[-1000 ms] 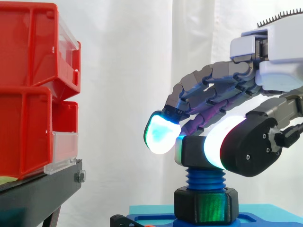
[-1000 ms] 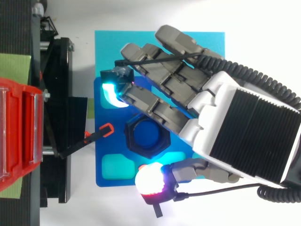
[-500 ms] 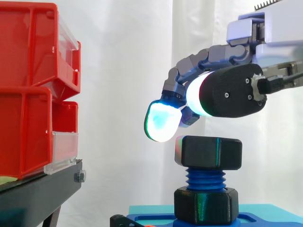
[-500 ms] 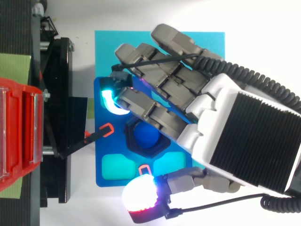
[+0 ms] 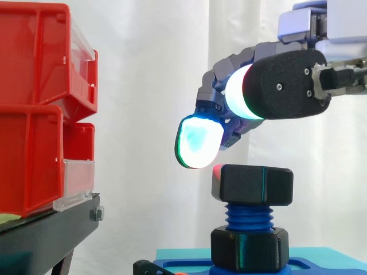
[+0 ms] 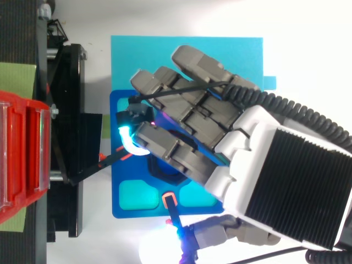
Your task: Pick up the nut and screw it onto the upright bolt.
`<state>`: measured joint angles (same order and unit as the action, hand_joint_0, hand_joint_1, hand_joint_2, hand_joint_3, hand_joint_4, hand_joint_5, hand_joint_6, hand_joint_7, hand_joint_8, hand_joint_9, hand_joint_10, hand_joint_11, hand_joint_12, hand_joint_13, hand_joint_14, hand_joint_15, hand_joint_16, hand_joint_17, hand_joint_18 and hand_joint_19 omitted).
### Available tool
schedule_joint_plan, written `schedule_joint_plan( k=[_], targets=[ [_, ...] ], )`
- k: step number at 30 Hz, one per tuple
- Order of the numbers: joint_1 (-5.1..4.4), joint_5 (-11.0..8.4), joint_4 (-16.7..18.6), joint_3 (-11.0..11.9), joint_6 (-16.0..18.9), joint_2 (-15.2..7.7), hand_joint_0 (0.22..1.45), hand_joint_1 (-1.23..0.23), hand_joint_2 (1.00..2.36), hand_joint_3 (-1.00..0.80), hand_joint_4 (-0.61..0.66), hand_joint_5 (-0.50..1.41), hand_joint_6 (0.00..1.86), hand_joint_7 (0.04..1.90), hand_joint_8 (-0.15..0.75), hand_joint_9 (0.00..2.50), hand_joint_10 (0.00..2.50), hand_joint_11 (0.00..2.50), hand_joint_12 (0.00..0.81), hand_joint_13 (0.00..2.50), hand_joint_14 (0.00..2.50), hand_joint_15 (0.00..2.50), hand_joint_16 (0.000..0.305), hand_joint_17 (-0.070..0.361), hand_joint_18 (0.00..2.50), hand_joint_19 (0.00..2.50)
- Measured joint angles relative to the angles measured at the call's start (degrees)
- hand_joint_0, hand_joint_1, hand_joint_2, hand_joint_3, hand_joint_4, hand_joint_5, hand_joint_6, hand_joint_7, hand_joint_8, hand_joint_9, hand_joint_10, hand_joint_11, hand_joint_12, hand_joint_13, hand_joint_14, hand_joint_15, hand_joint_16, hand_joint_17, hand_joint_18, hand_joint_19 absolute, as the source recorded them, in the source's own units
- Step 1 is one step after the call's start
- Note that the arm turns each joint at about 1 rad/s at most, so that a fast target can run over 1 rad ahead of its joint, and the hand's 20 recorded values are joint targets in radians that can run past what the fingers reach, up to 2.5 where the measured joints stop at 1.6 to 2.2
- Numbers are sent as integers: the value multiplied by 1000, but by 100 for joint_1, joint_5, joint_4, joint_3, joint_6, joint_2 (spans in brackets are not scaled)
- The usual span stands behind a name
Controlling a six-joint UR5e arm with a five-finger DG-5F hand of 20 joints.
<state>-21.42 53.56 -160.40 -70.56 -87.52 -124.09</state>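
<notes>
Hovering with hand [image 5: 281, 86] released just above black nut [image 5: 252, 184] atop blue bolt [image 5: 248, 216]; blue plate [image 6: 118, 209], cyan mat [image 6: 165, 49] on white bench [image 6: 165, 16], white curtain [image 5: 149, 86] behind.

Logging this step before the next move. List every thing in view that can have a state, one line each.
Black hexagonal nut: seated atop the bolt, threads bare beneath, not held.
Blue threaded bolt: upright in the blue base plate.
Second black nut: at the bolt's foot, on the plate.
Hand: open, above the top nut, clear of it.
Red plastic bins: stacked on the black stand.
</notes>
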Motion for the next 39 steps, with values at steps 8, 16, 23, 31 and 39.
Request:
schedule_joint_plan(
  k=[8, 16, 23, 31, 39],
  targets=[
    [-35, 11, -10, -1, 47, -1, 387, -231, 1000, -500, 352, -153, 503, 976, 340, 455, 0, 0, 438, 403, 0, 0, 61, 138, 265, 0],
    [-38, 18, -23, -6, 75, -1, 388, -218, 1000, -500, 360, -142, 503, 993, 340, 456, 0, 0, 438, 398, 0, 0, 61, 137, 258, 0],
    [-16, 63, -91, -4, 84, -1, 393, -207, 1000, -500, 372, -132, 503, 1023, 339, 464, 0, 0, 434, 399, 0, 0, 60, 135, 255, 0],
    [17, 86, -185, -6, 102, -3, 419, -208, 1000, -500, 364, -100, 502, 1183, 341, 514, 0, 0, 393, 425, 0, 0, 49, 111, 213, 0],
    [67, 118, -334, -8, 112, -2, 451, -233, 1000, -500, 325, -71, 500, 1347, 335, 573, 0, 0, 345, 469, 0, 0, 40, 89, 224, 0]
  ],
)
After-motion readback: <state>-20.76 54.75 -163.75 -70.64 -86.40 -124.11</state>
